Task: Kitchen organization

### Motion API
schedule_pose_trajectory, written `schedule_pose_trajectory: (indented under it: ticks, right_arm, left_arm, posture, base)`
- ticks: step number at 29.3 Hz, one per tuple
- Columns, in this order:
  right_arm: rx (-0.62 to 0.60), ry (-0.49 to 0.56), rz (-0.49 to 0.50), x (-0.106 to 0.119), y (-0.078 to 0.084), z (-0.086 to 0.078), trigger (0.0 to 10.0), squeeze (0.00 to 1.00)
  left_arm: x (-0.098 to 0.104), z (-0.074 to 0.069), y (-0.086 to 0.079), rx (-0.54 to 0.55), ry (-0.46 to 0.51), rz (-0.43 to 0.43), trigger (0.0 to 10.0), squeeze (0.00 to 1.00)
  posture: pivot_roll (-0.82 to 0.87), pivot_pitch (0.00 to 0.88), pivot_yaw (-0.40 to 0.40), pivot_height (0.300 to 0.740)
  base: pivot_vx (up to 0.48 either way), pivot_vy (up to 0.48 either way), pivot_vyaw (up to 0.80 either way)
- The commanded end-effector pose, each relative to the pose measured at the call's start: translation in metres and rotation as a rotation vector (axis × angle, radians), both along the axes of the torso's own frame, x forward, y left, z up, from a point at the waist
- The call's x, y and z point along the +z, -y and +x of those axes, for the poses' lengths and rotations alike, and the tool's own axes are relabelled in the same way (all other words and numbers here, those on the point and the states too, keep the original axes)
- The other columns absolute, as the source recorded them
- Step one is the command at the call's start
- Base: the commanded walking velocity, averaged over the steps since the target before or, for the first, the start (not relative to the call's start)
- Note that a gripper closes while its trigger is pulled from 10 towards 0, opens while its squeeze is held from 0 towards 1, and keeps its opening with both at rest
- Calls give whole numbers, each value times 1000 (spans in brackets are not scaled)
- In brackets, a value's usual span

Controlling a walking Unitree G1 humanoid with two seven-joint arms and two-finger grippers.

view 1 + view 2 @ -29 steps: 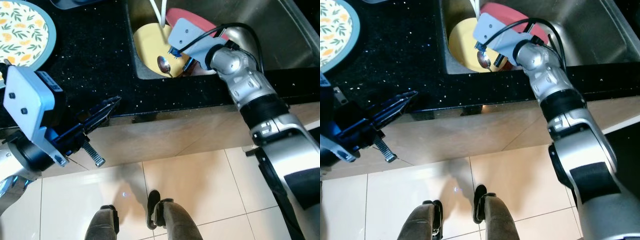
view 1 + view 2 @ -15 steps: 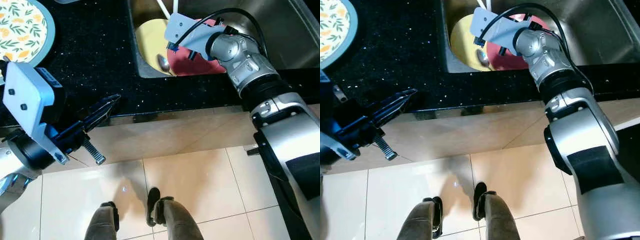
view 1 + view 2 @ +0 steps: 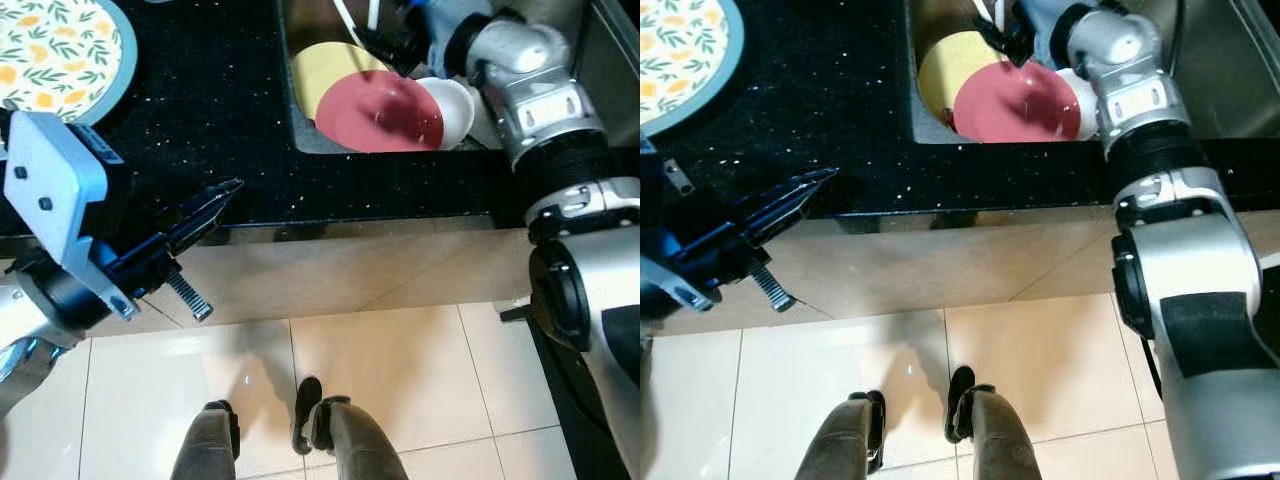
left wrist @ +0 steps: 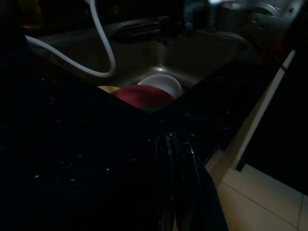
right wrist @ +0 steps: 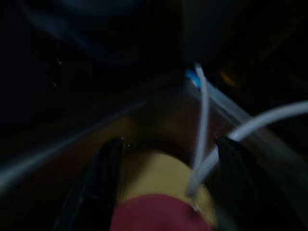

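Red plate (image 3: 378, 112), yellow plate (image 3: 325, 75) and white bowl (image 3: 452, 103) remain in the sink (image 3: 1200, 90); my right gripper (image 5: 163, 187) hangs spread above them, empty.

The yellow plate (image 3: 322, 75) lay half hidden under the red plate (image 3: 380, 112), which also covered part of the white bowl (image 3: 452, 103). The patterned plate (image 3: 62, 50) on the table (image 3: 210, 110) was cut by the picture's edge. The right wrist view was dark and blurred, its fingers (image 5: 107, 179) mere dim shapes.
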State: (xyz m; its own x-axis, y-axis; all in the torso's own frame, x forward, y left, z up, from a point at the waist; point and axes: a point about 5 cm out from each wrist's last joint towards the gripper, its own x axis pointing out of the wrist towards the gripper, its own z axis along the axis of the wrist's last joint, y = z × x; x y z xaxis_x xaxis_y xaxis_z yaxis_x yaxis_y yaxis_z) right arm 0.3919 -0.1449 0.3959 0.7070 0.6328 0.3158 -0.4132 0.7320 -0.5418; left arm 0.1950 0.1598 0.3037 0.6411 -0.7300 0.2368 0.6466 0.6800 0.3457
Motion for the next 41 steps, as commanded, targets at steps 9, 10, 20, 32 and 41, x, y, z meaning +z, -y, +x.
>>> schedule_pose_trajectory:
  ticks: [9,10,20,32,41]
  right_arm:
    - [353,-61,534,-28,10,-23,10000,0]
    - [353,-61,534,-28,10,-23,10000,0]
    - [374,-208,751,-86,-16,-22,10000,0]
    - [390,-348,871,-125,-42,-38,10000,0]
    - [401,-355,918,-132,-34,-47,10000,0]
  left_arm:
    - [-5,4,-1,5,23,20,10000,0]
    - [-5,4,-1,5,23,20,10000,0]
    - [-32,14,-1,72,-36,-6,10000,0]
    - [-64,40,17,51,-103,-23,10000,0]
    - [-75,49,19,64,-107,-57,10000,0]
  posture:
    - [225,258,-102,740]
    - [225,258,-102,740]
    - [274,172,-101,740]
    - [236,102,-89,740]
    - [225,89,-87,740]
  base:
    - [0,0,0]
    - [0,0,0]
    - [0,0,0]
    - [0,0,0]
    - [205,0,0]
